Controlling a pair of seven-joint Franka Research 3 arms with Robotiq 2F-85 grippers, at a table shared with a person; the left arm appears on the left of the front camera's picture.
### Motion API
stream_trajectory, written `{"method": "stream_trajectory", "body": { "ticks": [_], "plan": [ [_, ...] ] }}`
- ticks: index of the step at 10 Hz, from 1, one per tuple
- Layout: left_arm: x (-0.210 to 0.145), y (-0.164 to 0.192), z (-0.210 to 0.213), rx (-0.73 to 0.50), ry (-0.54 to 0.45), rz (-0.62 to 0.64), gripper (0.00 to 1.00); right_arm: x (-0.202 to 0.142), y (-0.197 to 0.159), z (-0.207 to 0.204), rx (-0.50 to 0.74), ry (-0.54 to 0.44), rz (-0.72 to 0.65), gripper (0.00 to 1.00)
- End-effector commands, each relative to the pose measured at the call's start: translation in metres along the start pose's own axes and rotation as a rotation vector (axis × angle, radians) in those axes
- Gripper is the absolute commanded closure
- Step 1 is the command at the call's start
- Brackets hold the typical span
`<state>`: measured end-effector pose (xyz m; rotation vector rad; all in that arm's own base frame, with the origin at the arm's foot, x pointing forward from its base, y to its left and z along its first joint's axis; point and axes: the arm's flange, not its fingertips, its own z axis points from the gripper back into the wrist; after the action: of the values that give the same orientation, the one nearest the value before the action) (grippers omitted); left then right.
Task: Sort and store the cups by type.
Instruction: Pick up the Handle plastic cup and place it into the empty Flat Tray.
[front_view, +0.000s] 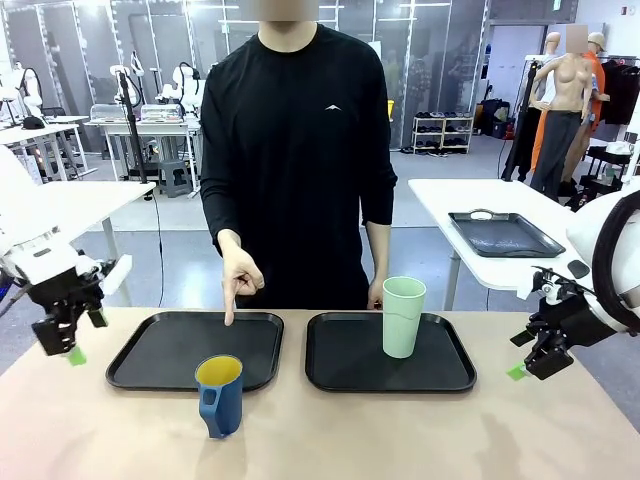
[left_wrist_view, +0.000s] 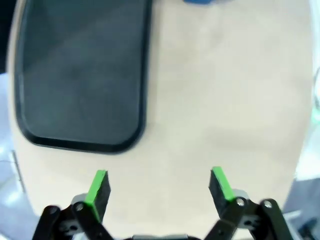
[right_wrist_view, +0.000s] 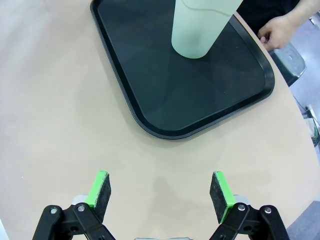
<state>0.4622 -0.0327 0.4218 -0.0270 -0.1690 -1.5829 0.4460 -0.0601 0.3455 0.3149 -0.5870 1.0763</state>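
Blue mug (front_view: 220, 395) before left tray (front_view: 150, 365), maybe touching; mint tumbler (front_view: 403, 316) on right tray (front_view: 340, 370); left hand (left_wrist_view: 160, 187), right hand (right_wrist_view: 160, 187) open, empty.

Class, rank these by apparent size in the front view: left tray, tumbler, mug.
1. left tray
2 and 3, unranked: tumbler and mug. They look about alike, and the mug stands nearer the camera, so their order is unsure.

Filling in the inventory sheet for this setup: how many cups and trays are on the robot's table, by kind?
Black trays: 2 (left black tray, right black tray)
Mint-green tumbler: 1, standing on the right tray
Blue mug: 1, on the table in front of the left tray
Total: 4
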Motion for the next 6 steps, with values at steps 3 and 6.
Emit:
{"method": "stream_trajectory", "body": {
  "ticks": [3, 6],
  "plan": [
    [0.0028, 0.0022, -0.0001, -0.006, 0.06, -0.081, 0.0, -0.0005, -0.0013, -0.0019, -0.001, -0.008, 0.005, 0.0],
    [0.0028, 0.0022, -0.0001, -0.006, 0.06, -0.081, 0.0, -0.0005, -0.0013, -0.0019, -0.001, -0.008, 0.005, 0.0]
  ]
}}
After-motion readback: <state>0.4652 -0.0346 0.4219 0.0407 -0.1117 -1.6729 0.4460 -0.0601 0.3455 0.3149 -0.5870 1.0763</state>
